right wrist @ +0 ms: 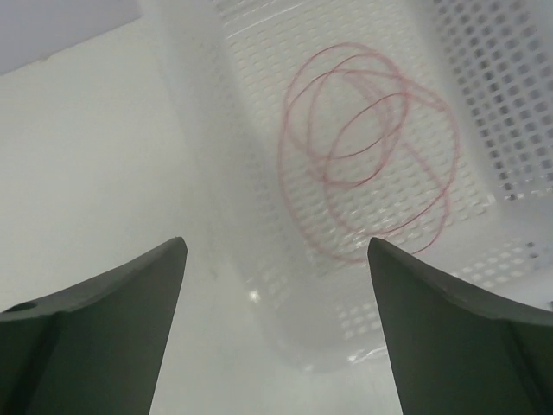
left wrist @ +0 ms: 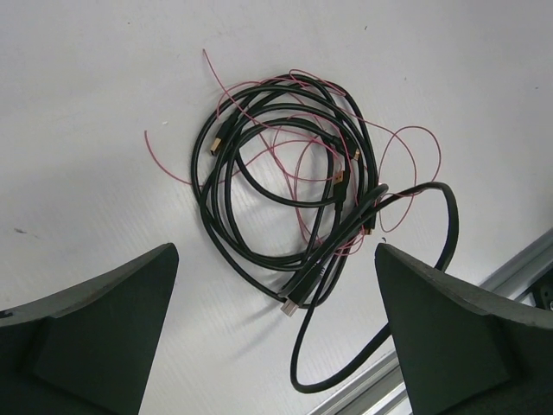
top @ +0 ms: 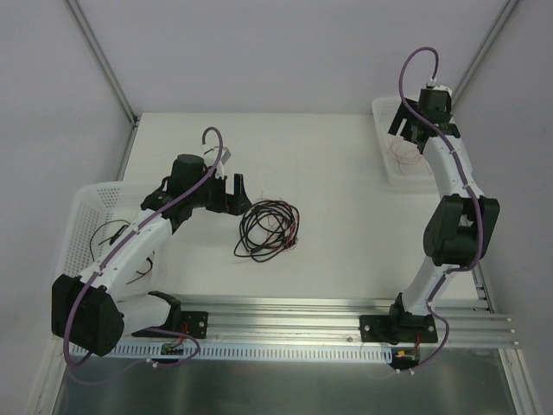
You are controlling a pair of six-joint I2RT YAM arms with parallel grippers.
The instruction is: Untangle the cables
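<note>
The cables (top: pixel 268 227) lie in a tangled loop on the white table, black wires with small plug ends and a fine red wire through them. They also show in the left wrist view (left wrist: pixel 294 173). My left gripper (top: pixel 231 192) is open and empty, just left of the bundle; in its wrist view (left wrist: pixel 276 337) the bundle lies ahead of the jaws. My right gripper (top: pixel 413 130) is open and empty above a white basket (top: pixel 393 164) at the back right. A coiled red wire (right wrist: pixel 367 151) lies in that basket.
A white mesh basket (top: pixel 82 216) at the left holds a black cable (top: pixel 112 233). An aluminium rail (top: pixel 346 316) runs along the near table edge. Purple arm cables loop over both arms.
</note>
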